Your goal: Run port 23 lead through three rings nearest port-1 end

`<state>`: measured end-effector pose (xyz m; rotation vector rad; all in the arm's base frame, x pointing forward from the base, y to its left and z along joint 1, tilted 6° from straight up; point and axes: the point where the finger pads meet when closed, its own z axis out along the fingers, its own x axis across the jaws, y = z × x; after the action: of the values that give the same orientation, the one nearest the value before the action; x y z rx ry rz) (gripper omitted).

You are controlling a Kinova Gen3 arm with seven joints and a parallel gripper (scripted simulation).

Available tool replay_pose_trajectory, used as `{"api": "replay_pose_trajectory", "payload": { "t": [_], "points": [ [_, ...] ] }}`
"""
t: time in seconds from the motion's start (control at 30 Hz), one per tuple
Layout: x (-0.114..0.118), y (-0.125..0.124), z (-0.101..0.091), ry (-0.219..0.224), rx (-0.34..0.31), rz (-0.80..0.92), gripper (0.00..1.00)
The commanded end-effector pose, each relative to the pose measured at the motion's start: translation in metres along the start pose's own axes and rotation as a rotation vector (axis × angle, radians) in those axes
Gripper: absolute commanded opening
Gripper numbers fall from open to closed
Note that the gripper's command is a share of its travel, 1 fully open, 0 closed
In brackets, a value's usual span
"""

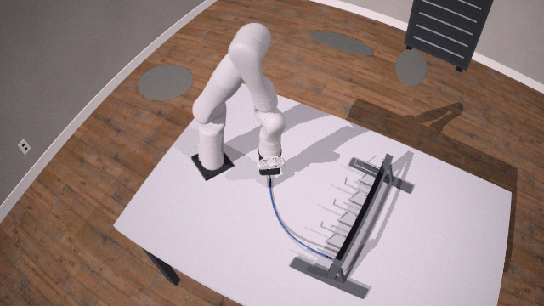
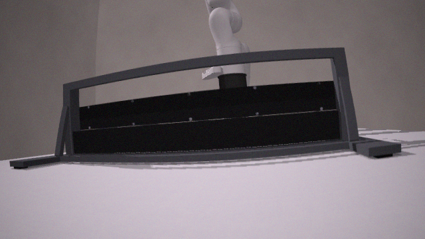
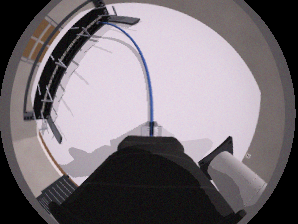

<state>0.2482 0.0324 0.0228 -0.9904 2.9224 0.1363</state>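
A blue lead [image 1: 284, 223] runs in a curve over the white table from the near end of the rack's patch panel [image 1: 361, 217] to my gripper [image 1: 269, 178]. The gripper points down at the table and is shut on the lead's free end. In the wrist view the lead [image 3: 145, 72] arcs from the gripper body [image 3: 150, 137] to the rack [image 3: 60, 56] at the upper left. Thin open rings [image 1: 340, 200] stick out from the rack's front towards the arm. The exterior view shows the rack's back [image 2: 206, 123], with the gripper's fingers hidden behind it.
The arm's base [image 1: 212, 165] stands on the table at the back left. The rack stands on two grey cross feet [image 1: 329, 276], the near one close to the table's front edge. Floor mats and a dark cabinet [image 1: 446, 30] lie beyond the table.
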Motion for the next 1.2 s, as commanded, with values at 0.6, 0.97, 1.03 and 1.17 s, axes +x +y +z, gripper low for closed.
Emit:
{"api": "replay_pose_trajectory", "payload": {
  "t": [0.6, 0.97, 1.03, 1.17],
  "points": [
    [0.0, 0.0, -0.001, -0.002, 0.003, -0.001, 0.0],
    [0.0, 0.0, -0.007, -0.011, 0.015, -0.003, 0.0],
    [0.0, 0.0, -0.008, -0.011, 0.015, -0.003, 0.0],
    [0.0, 0.0, -0.011, -0.011, 0.015, -0.003, 0.0]
  ]
}}
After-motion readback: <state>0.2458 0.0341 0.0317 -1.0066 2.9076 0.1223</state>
